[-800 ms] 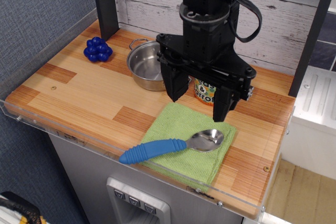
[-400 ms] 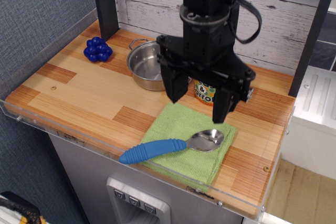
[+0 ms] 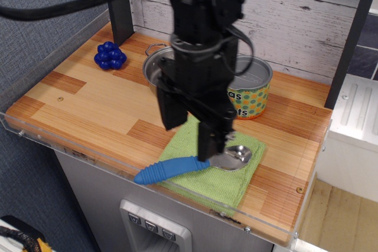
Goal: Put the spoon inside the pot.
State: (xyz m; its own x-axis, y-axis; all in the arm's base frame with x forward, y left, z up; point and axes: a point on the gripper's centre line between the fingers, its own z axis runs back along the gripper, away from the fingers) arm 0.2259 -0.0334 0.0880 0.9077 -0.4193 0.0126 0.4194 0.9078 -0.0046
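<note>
Change: since the earlier frames the arm has swung left and dropped lower, so the tin that it hid now shows and the tool (image 3: pixel 190 140) hangs over the middle of the spoon.
Tool: spread wide and holding nothing; one finger is beside the cloth's left edge, the other just at the joint of handle and bowl.
Spoon (image 3: pixel 195 163): lies flat on the green cloth (image 3: pixel 227 178) near the front edge of the table (image 3: pixel 88 110), blue handle pointing left and past the cloth, shiny bowl to the right.
Pot (image 3: pixel 155 72): stands toward the back, mostly hidden behind the arm, well apart from the spoon.
Tin (image 3: pixel 255 92): upright, right of the pot.
Berry toy (image 3: pixel 110 56): far left, clear of the work.
Progress: nothing is done yet; the spoon is not gripped.
Left to do: close on the handle, lift, carry to the pot, release inside.
</note>
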